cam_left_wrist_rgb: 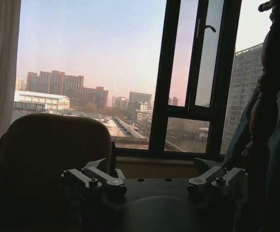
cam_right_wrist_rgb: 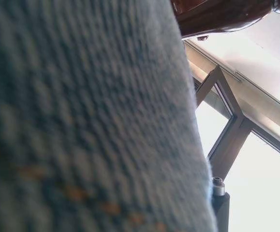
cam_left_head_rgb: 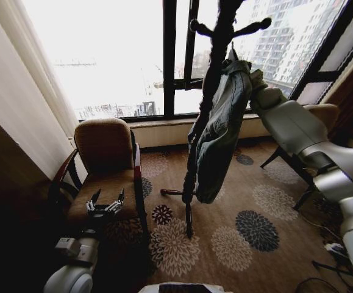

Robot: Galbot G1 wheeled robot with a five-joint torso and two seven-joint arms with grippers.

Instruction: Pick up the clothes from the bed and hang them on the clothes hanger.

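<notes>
**A hotel-style room high above a city**

The floor is covered in brown carpet (cam_left_head_rgb: 225, 213) patterned with large floral medallions. A cushioned armchair (cam_left_head_rgb: 106, 168) with dark wooden arms stands near tall dark-framed windows (cam_left_head_rgb: 176, 55), and a pale curtain (cam_left_head_rgb: 33, 67) hangs beside them. A dark wooden coat stand (cam_left_head_rgb: 210, 79) rises from the carpet with a denim jacket (cam_left_head_rgb: 222, 128) draped on it. Through the glass, the left wrist view shows apartment blocks (cam_left_wrist_rgb: 62, 89) and rooftops far below, so the room sits on an upper storey.

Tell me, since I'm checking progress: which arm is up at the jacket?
The right arm: it reaches up to the denim jacket hanging on the coat stand. The left tool hangs low by the armchair.
</notes>
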